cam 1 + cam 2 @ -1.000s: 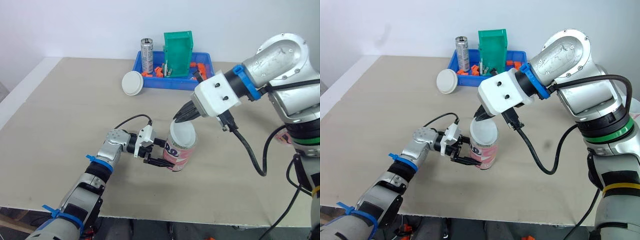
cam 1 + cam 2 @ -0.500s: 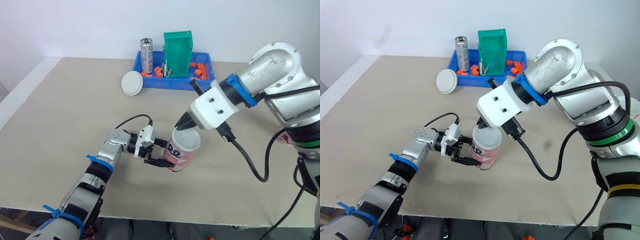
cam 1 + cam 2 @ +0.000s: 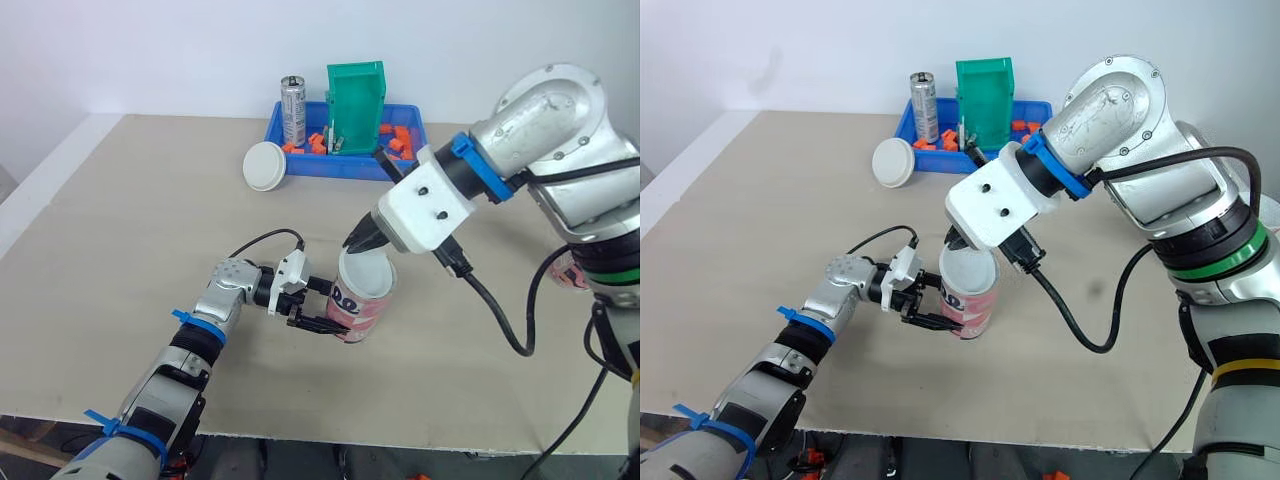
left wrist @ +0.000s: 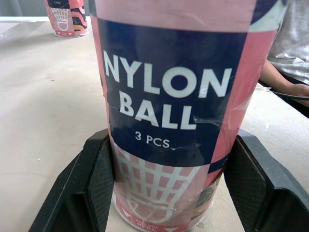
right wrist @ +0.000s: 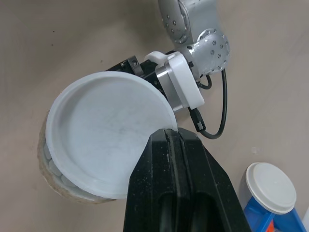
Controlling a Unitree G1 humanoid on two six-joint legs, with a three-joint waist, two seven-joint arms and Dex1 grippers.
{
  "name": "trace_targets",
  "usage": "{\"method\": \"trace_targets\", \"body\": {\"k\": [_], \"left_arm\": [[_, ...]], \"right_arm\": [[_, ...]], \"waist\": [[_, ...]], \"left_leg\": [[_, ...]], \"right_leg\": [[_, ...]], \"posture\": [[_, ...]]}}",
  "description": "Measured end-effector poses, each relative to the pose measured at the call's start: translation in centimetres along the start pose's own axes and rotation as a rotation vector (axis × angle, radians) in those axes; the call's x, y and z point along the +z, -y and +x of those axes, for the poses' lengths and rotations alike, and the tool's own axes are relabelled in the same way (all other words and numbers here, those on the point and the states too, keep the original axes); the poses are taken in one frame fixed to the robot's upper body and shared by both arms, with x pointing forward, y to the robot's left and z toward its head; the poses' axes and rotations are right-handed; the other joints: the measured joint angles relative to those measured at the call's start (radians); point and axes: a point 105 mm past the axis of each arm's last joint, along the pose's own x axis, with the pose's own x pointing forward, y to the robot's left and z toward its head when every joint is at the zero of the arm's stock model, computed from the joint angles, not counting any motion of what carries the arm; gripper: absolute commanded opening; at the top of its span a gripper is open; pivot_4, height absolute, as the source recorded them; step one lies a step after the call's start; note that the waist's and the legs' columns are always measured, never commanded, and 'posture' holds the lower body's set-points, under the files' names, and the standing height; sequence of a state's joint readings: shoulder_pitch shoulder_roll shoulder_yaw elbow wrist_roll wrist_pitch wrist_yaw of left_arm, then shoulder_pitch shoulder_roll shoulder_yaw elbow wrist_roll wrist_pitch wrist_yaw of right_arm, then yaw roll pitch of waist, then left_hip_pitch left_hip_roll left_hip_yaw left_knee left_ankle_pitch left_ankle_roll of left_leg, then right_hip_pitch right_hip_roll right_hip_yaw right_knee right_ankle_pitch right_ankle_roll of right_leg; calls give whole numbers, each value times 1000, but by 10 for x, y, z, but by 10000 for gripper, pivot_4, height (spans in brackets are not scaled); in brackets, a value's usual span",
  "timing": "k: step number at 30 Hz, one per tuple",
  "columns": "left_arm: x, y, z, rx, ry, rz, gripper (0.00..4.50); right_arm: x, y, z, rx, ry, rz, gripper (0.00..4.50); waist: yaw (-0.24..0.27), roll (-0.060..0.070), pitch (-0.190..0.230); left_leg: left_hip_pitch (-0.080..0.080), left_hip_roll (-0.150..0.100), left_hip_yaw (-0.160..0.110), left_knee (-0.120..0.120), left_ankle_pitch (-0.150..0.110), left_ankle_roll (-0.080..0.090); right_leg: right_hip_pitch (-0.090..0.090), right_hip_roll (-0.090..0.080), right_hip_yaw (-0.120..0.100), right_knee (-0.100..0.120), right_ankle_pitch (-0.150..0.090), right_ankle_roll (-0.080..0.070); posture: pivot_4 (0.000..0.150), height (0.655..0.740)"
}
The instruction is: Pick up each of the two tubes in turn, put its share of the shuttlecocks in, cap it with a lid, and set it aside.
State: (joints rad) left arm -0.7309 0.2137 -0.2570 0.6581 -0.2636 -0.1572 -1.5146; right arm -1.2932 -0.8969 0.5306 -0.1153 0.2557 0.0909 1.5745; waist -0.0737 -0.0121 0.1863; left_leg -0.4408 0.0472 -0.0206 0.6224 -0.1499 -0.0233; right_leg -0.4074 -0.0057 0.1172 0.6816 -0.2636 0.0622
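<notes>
The lid [image 5: 104, 137] hid most of the mouth of the tube [image 4: 169, 121]. The second tube [image 4: 67, 17] was cropped at the edge.

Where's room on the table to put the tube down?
The table is bare on the robot's left, from the spare lid down to the near edge. Crowded: the back, by the blue tray, and the middle, where the left claw grips the tube and the right claw holds its lid.

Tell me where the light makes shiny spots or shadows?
Left wrist view: the plastic wrap on the shuttlecock tube glints along its wrinkles. Left eye view: the silver can in the blue tray gleams. Right wrist view: the white lid is softly lit, with gentle shade inside its rim and no glare.
</notes>
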Motion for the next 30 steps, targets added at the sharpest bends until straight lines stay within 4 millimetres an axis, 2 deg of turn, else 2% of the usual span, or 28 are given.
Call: {"method": "trace_targets", "body": {"k": [10, 13, 21, 30], "left_arm": [[0, 0, 0, 1, 0, -1, 30819], [0, 0, 0, -1, 0, -1, 30819], [0, -1, 0, 4, 2, -3, 30819], [0, -1, 0, 4, 2, -4, 30819]], "right_arm": [[2, 1, -7, -8, -14, -23, 446], [-1, -6, -9, -8, -30, -29, 446], [-14, -7, -4, -12, -98, -50, 446], [-18, -8, 0, -3, -108, -67, 446]], "waist": [[0, 0, 0], [1, -1, 0], [0, -1, 0], [0, -1, 0]], "left_leg": [[0, 0, 0, 0, 0, 0], [0, 0, 0, 0, 0, 0], [1, 0, 0, 0, 0, 0], [1, 0, 0, -1, 0, 0]], "right_leg": [[0, 0, 0, 0, 0, 0], [0, 0, 0, 0, 0, 0], [0, 0, 0, 0, 0, 0], [0, 0, 0, 0, 0, 0]], "posture": [[1500, 7362], [1500, 7362], [1500, 7362], [1500, 7362]]}}
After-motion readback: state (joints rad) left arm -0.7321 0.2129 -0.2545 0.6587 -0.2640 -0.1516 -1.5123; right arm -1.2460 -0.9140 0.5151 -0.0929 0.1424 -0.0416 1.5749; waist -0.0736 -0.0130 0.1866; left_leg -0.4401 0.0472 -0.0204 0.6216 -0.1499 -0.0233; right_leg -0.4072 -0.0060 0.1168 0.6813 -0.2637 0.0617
